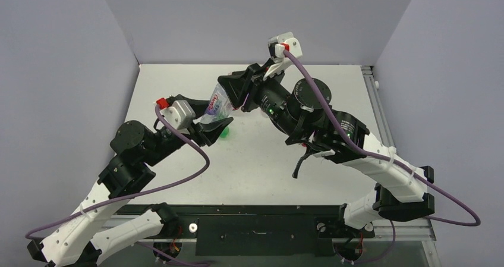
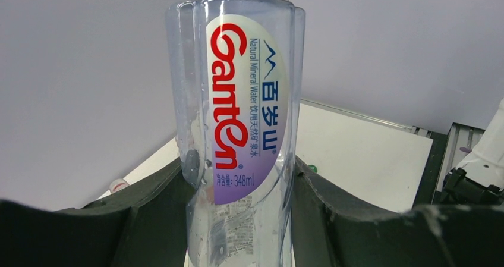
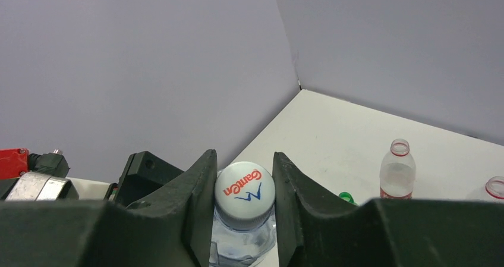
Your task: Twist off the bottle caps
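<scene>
Gripping a clear bottle low on its body, my left fingers are narrowed onto it and press against both of its sides. The bottle carries an oval label with red lettering. I hold it tilted over the counter, its top leaning toward my right arm. On its neck sits a whitish cap printed with a red and blue logo. My right fingers stand on either side of this cap, closed in on it and touching its rim left and right. Farther right in the right wrist view, a loose green cap lies on the counter. Beyond it an open bottle with a red ring at its neck stands upright. The red-ringed mouth of another bottle shows at the picture's edge.
</scene>
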Available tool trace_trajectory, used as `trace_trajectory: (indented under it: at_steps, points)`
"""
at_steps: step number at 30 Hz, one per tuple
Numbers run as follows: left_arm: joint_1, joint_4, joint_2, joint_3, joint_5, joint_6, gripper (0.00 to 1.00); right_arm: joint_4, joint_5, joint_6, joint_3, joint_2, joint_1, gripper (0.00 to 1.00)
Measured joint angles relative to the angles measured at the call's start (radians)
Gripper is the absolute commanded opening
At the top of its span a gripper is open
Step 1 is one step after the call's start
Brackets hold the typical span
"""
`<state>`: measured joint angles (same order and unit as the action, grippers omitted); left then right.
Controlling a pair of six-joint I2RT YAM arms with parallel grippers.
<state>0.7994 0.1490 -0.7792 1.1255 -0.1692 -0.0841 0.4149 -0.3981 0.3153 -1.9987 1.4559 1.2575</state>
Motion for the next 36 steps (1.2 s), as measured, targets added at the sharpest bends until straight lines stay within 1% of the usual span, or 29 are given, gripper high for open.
trace_trajectory:
  at_steps: [1,4,6,7,10,15,21,23,24,25,26,28,29,32,35,36]
  points:
    - [0.0,0.0,0.0,0.002,0.003,0.009,0.33,0.005,-0.005,-0.002,-0.009,0.006,-0.003,0.13]
    - [-0.001,0.003,0.002,0.004,0.006,0.031,0.33,0.005,-0.006,0.0,-0.02,0.013,-0.002,0.08]
    - [0.0,0.005,0.002,0.009,0.005,0.044,0.33,0.005,-0.005,-0.002,-0.023,0.013,-0.001,0.02]
    - [0.0,0.005,0.002,0.011,0.005,0.052,0.33,0.005,-0.001,-0.007,-0.024,0.013,-0.001,0.0]
    - [0.0,0.01,0.0,0.023,-0.006,0.087,0.33,0.013,0.038,-0.026,-0.039,0.013,-0.009,0.0]
    - [-0.002,-0.003,0.0,0.045,-0.106,0.182,0.32,0.072,0.252,-0.082,-0.106,0.01,-0.036,0.0]
    - [-0.008,-0.029,-0.025,0.103,-0.334,0.333,0.28,0.081,0.588,-0.111,-0.113,-0.044,-0.086,0.0]
    - [-0.007,-0.043,-0.037,0.115,-0.404,0.372,0.28,0.082,0.671,-0.114,-0.109,-0.061,-0.099,0.0]
    - [-0.007,-0.049,-0.042,0.119,-0.433,0.387,0.27,0.085,0.715,-0.115,-0.107,-0.069,-0.107,0.15]
    - [-0.008,-0.051,-0.045,0.12,-0.452,0.396,0.27,0.089,0.737,-0.115,-0.106,-0.072,-0.112,0.28]
    - [-0.008,-0.052,-0.047,0.12,-0.465,0.403,0.27,0.095,0.75,-0.116,-0.105,-0.076,-0.116,0.51]
    - [-0.009,-0.048,-0.048,0.12,-0.473,0.408,0.26,0.102,0.735,-0.116,-0.098,-0.082,-0.117,0.75]
    - [-0.009,-0.045,-0.048,0.12,-0.472,0.404,0.26,0.103,0.703,-0.119,-0.092,-0.084,-0.111,0.78]
    - [-0.009,-0.036,-0.046,0.111,-0.442,0.364,0.26,0.096,0.519,-0.12,-0.068,-0.09,-0.072,0.8]
    - [-0.009,-0.028,-0.035,0.085,-0.375,0.289,0.26,0.076,0.304,-0.121,-0.046,-0.089,-0.015,0.81]
    - [-0.009,-0.027,-0.033,0.077,-0.356,0.27,0.26,0.073,0.265,-0.121,-0.046,-0.085,-0.004,0.81]
